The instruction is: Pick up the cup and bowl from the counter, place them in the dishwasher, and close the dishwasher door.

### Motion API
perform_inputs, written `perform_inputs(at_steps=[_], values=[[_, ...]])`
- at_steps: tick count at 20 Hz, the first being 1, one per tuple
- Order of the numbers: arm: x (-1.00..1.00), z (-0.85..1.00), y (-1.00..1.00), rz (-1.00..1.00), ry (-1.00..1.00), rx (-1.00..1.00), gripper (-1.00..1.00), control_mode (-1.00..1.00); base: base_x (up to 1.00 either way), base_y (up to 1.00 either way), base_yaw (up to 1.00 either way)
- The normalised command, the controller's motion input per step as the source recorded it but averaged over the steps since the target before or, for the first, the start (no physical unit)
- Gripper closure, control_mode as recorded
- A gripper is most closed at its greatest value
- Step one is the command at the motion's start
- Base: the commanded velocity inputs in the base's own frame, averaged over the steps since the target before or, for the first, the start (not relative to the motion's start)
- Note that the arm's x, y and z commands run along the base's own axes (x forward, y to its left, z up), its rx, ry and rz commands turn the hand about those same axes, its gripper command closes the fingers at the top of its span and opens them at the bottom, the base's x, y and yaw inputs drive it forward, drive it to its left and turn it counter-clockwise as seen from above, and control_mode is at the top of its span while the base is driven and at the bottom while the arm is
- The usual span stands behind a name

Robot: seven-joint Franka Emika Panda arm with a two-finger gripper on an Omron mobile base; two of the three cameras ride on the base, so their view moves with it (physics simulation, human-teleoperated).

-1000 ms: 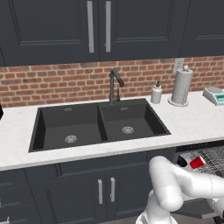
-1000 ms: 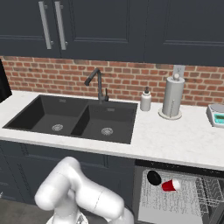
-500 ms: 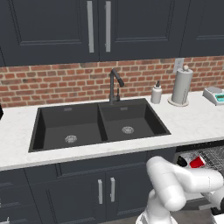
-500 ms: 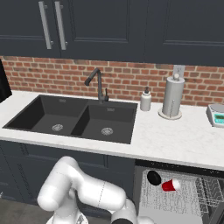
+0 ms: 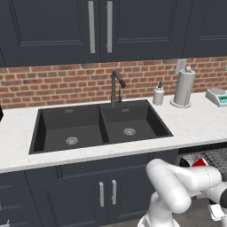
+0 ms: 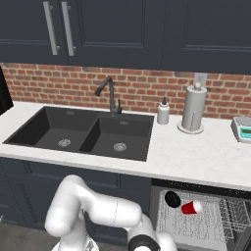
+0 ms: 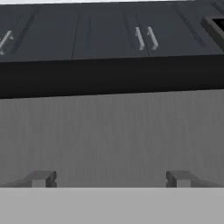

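Note:
The red cup lies on its side in the dishwasher's pulled-out grey wire rack, with the black bowl just left of it. From the left base view the cup peeks out behind my forearm, in the rack under the white counter. My arm reaches low, down in front of the cupboards. In the hand view my gripper is open, with its fingertips far apart and nothing between them, over grey floor. The dishwasher door is partly in view, open under the rack.
A black double sink with a tap sits in the counter. A soap bottle, a paper-towel roll and a scale stand along the brick wall. Navy cupboard fronts with silver handles rise beyond the floor.
My forearm has risen in front of the cupboards, towards the dishwasher side. The jaws stayed open; cup and bowl have not moved.

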Motion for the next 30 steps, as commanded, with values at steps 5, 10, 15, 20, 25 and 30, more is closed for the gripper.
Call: perform_inputs(at_steps=[5,10,15,20,25,30], values=[[0.74,0.02,-0.08,0.07,0.03,0.00,-1.00,-1.00,0.00,0.00,0.00],[0.89,0.00,-0.20,0.09,0.15,0.00,-1.00,-1.00,0.00,0.00,0.00],[1.00,-0.01,-0.22,0.06,0.12,0.00,-1.00,-1.00,0.00,0.00,0.00],[0.94,-0.03,-0.09,0.04,0.08,0.00,-1.00,-1.00,0.00,0.00,0.00],[0.74,0.00,0.00,0.00,0.01,0.00,-1.00,-1.00,0.00,0.00,0.00],[0.37,0.00,0.00,0.00,0.00,0.00,-1.00,-1.00,0.00,0.00,0.00]])
